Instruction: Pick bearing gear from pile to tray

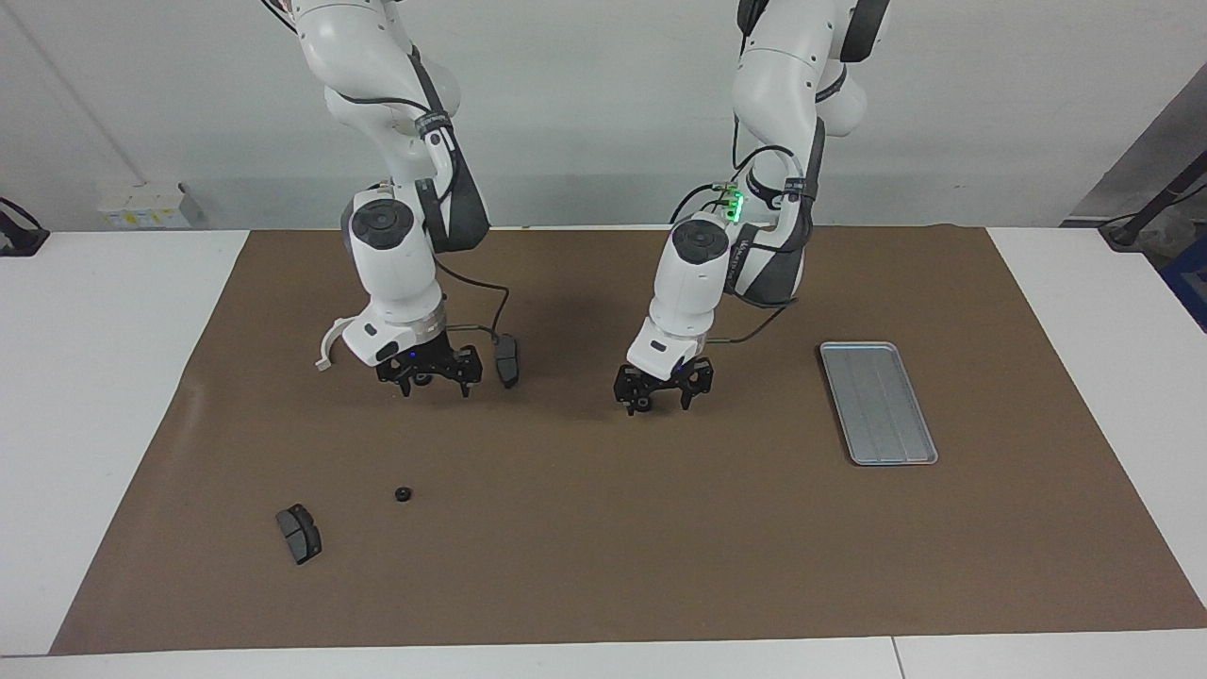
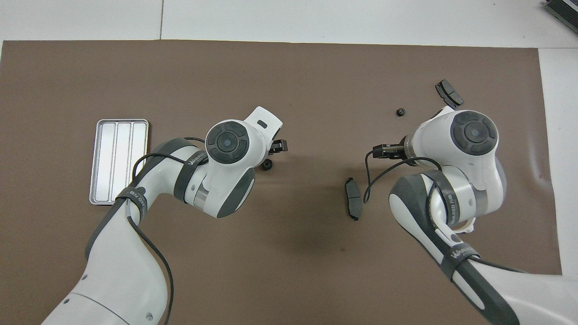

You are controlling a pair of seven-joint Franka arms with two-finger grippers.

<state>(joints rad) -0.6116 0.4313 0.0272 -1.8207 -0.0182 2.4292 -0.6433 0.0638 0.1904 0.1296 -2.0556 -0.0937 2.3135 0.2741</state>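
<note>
— Step in hand?

— Looks like the reach for one small black ring (image 1: 641, 405). Lying on the brown mat (image 1: 603, 566) about mid-table, well apart from the tray (image 1: 919, 459) at the left arm's end. Nothing in the tray yet.

— Held already?

— No. Just the left gripper (image 1: 663, 394) low over it, fingers spread, nothing pinched. Touching or not: cannot tell.

— Next move?

— Probably this: centre over the ring, drop to the mat, pinch across the rim, lift, carry over to the tray, let go inside its edge. Calls for a square, even squeeze. Small and round, so apt to roll or skid away from a lopsided one.

— And toward the right arm's end?

— There, the right gripper (image 1: 429, 375), low over the mat, likewise spread and empty, just beside a dark brake pad (image 1: 507, 360) and near a white half-ring bracket (image 1: 325, 347). Cannot see what lies under it. Farther from the robots, a second black ring (image 1: 404, 493) and a second brake pad (image 1: 298, 534), both untouched.

— Any writing?

— White lettering on dark bands round both arms, too small to read for sure. None seen on the tray or the parts.
</note>
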